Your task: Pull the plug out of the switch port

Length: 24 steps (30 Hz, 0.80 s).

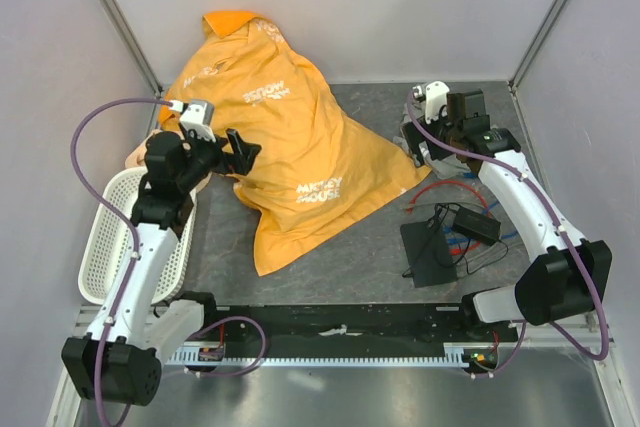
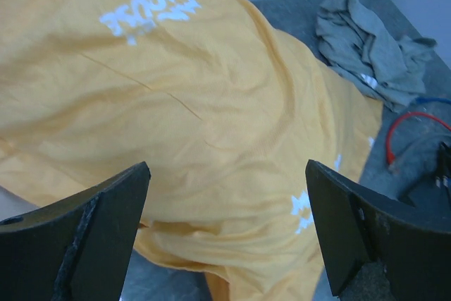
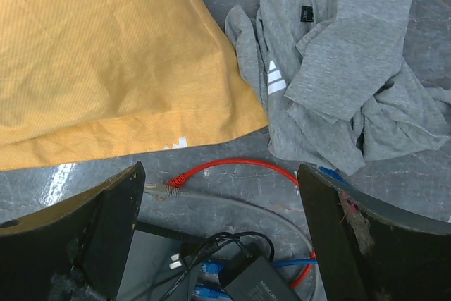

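The switch, a flat black slab [image 1: 430,252], lies on the table at the right; its port edge shows in the right wrist view [image 3: 151,266] with blue plugs [image 3: 211,276] at it. A smaller black power brick [image 1: 477,224] lies beside it, also in the right wrist view [image 3: 264,280]. A red cable [image 3: 239,166] and a grey cable end in loose plugs [image 3: 165,187] on the table. My right gripper [image 1: 425,142] [image 3: 222,188] is open and empty, above and behind the switch. My left gripper [image 1: 240,150] [image 2: 225,195] is open and empty over the orange bag.
A large orange cloth bag [image 1: 290,147] [image 2: 176,103] [image 3: 106,54] covers the table's middle. A crumpled grey garment [image 3: 338,68] [image 2: 366,47] lies under my right gripper. A white basket [image 1: 115,237] stands at the left edge. Walls close in on three sides.
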Each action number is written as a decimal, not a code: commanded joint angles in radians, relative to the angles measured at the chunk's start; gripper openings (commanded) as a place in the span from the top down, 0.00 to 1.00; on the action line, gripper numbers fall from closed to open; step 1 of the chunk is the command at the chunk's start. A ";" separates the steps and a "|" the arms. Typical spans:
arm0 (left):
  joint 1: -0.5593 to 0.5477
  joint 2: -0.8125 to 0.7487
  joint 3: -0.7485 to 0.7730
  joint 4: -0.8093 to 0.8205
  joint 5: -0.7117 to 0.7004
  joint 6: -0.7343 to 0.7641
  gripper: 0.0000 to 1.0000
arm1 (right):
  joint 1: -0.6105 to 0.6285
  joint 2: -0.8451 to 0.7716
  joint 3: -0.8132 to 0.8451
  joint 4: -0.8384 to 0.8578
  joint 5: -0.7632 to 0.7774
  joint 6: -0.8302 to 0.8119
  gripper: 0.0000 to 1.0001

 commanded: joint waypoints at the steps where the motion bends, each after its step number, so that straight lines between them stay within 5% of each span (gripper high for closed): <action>1: -0.074 -0.010 -0.035 -0.047 0.118 -0.057 0.01 | -0.003 -0.020 -0.010 -0.044 0.009 -0.047 0.02; 14: -0.495 0.091 -0.091 -0.103 0.108 -0.019 0.01 | -0.104 -0.012 -0.029 -0.373 0.042 -0.268 0.02; 24: -0.713 0.367 -0.061 0.103 0.068 0.004 0.01 | -0.160 -0.135 -0.186 -0.558 -0.058 -0.276 0.02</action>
